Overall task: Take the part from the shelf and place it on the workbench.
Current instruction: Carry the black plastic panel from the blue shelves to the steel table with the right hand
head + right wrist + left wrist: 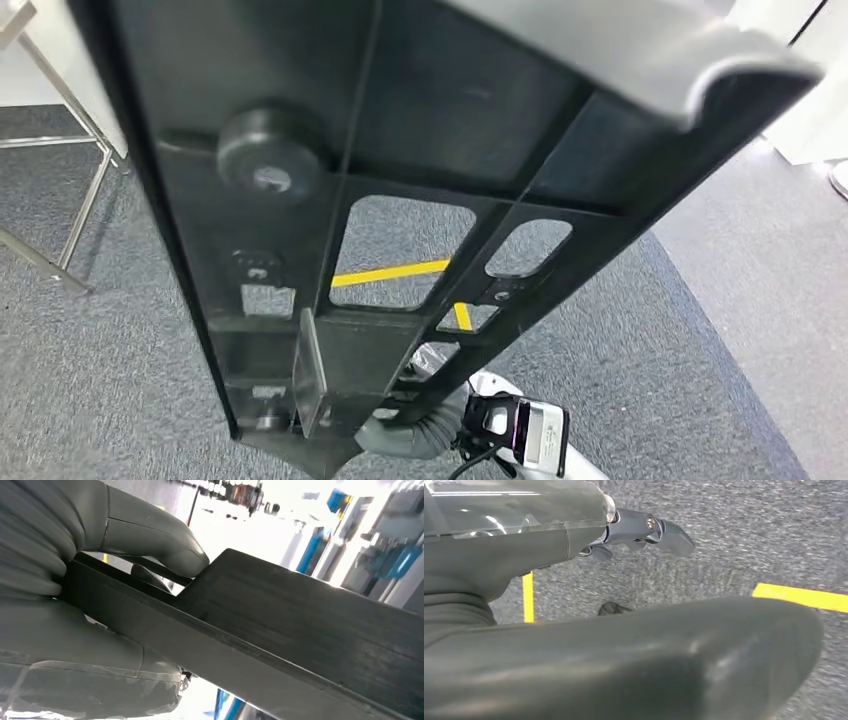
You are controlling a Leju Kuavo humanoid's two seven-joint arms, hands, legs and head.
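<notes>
1. The part [400, 200] stands close before my head view, slanting from upper right down to lower left, with the floor [130, 380] behind it
2. My right hand [100, 580] grips the part's edge, my thumb [165, 545] on one face and the rest of the hand on the other
3. A floor line [390, 272] lies behind the part, seen through its openings
4. A metal frame [70, 150] stands on the floor to the left of the part
5. My left hand [639, 530] hangs above the floor, a floor line on either side of it
</notes>
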